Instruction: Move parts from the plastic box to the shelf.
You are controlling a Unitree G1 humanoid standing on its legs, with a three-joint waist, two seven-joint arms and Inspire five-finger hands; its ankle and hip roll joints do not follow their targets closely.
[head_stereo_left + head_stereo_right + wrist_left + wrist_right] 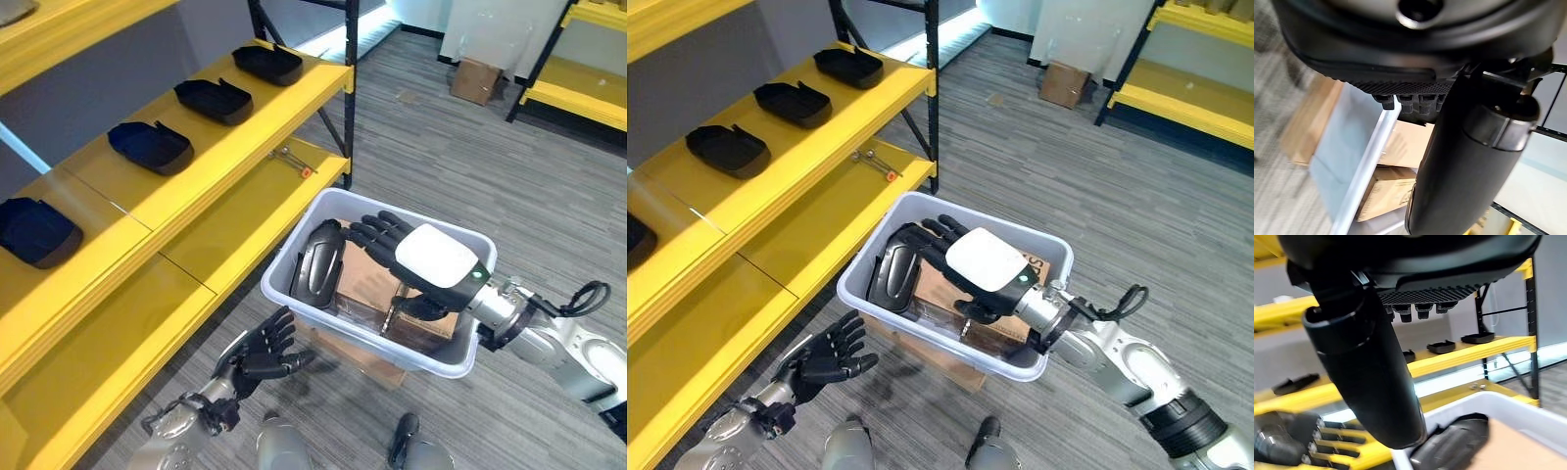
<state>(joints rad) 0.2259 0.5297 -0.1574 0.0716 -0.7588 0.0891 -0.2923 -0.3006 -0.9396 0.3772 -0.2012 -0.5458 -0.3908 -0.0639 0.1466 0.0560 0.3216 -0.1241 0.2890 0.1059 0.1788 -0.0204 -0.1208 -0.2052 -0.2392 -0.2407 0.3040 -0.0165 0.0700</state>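
Note:
A grey plastic box (343, 328) sits on a cardboard box beside the yellow shelf (230, 147). One black moulded part (318, 262) leans upright against the box's left end, also seen in the right wrist view (1454, 445). My right hand (436, 257) hovers over the box, open, its straight fingers (377, 230) reaching toward the part's top edge; I cannot tell whether they touch it. My left hand (260, 357) hangs open and empty, low, just outside the box's near left corner. Several black parts (150, 147) lie in a row on the shelf's upper level.
Brown cardboard boxes (367, 286) fill the plastic box's floor, and a cardboard (364, 360) box stands under it. A small orange-tipped tool (292, 160) rests on the lower shelf board. A carton (475, 78) and another yellow rack (578, 93) stand far right.

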